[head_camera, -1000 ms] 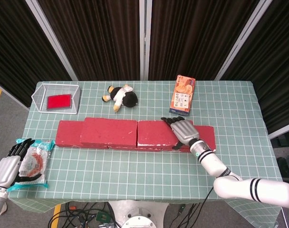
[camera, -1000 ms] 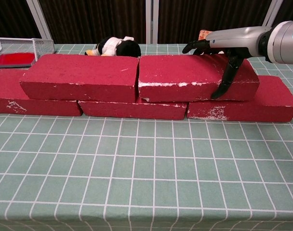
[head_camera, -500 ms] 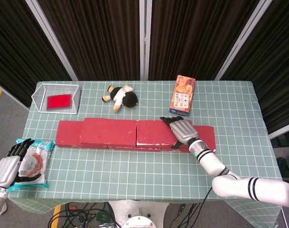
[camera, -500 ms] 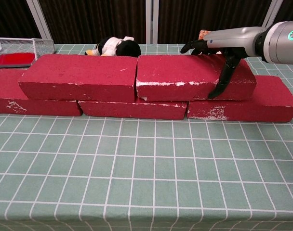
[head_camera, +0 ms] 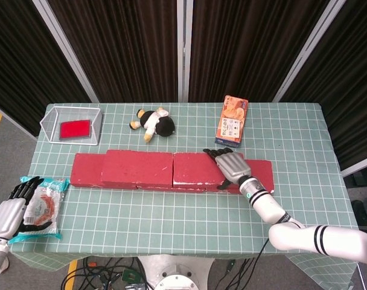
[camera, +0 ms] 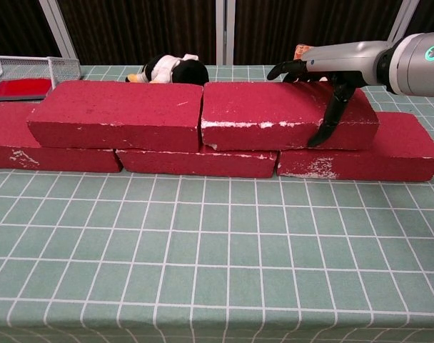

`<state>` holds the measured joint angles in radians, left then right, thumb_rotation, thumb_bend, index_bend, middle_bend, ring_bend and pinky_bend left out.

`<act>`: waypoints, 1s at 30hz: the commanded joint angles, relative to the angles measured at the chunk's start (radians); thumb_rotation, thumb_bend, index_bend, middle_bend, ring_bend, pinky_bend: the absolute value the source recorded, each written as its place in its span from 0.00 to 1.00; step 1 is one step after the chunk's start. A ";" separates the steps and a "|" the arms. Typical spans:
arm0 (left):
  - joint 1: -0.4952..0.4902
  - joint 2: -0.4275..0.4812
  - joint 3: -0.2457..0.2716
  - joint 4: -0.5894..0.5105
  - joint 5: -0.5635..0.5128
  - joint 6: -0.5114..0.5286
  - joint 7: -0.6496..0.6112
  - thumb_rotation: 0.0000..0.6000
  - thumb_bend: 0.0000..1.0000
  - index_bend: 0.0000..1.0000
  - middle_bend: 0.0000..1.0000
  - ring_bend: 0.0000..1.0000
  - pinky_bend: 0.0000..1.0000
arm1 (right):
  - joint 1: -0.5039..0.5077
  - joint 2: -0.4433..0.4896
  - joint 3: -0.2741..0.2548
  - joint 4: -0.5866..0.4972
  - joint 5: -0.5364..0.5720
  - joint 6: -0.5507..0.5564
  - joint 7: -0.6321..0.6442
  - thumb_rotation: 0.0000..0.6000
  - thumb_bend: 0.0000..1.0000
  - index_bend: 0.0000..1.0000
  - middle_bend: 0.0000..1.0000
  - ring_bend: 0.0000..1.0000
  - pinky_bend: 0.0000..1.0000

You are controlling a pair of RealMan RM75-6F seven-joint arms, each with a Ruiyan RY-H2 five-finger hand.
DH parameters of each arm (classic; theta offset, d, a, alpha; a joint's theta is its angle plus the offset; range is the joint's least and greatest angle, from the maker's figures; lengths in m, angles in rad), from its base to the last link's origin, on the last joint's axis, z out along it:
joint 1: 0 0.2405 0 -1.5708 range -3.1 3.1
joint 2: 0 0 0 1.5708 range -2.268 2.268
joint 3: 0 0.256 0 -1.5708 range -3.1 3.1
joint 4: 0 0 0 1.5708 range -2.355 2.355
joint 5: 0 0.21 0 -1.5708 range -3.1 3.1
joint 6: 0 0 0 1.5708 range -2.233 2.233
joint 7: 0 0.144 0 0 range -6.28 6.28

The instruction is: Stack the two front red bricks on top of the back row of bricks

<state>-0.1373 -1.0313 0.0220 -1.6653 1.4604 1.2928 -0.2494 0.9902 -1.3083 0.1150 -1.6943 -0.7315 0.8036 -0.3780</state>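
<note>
Two red bricks lie on top of a back row of three red bricks. The upper left brick (head_camera: 138,166) (camera: 117,114) sits end to end with the upper right brick (head_camera: 195,168) (camera: 267,114). My right hand (head_camera: 233,166) (camera: 324,68) holds the right end of the upper right brick, fingers over its top and back, thumb down its front face. The bottom row's right brick (head_camera: 263,172) (camera: 395,146) sticks out beneath the hand. My left hand (head_camera: 11,211) rests open at the table's front left corner, far from the bricks.
A teal snack packet (head_camera: 43,205) lies beside my left hand. At the back left stands a wire basket (head_camera: 47,124) (camera: 56,68) holding a red item. Behind the bricks lie a penguin plush (head_camera: 154,124) (camera: 170,70) and an orange box (head_camera: 232,119) (camera: 300,50).
My right hand has slid the upper right brick slightly left, pushing the upper left brick along with it. The left hand has stayed put.
</note>
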 commanded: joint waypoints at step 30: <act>0.004 0.001 0.004 0.011 0.000 -0.006 -0.022 1.00 0.00 0.02 0.00 0.00 0.00 | 0.025 -0.016 -0.010 -0.016 0.060 0.016 -0.030 1.00 0.04 0.00 0.08 0.04 0.06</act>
<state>-0.1330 -1.0305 0.0264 -1.6542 1.4608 1.2874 -0.2716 1.0146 -1.3240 0.1048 -1.7101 -0.6717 0.8193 -0.4077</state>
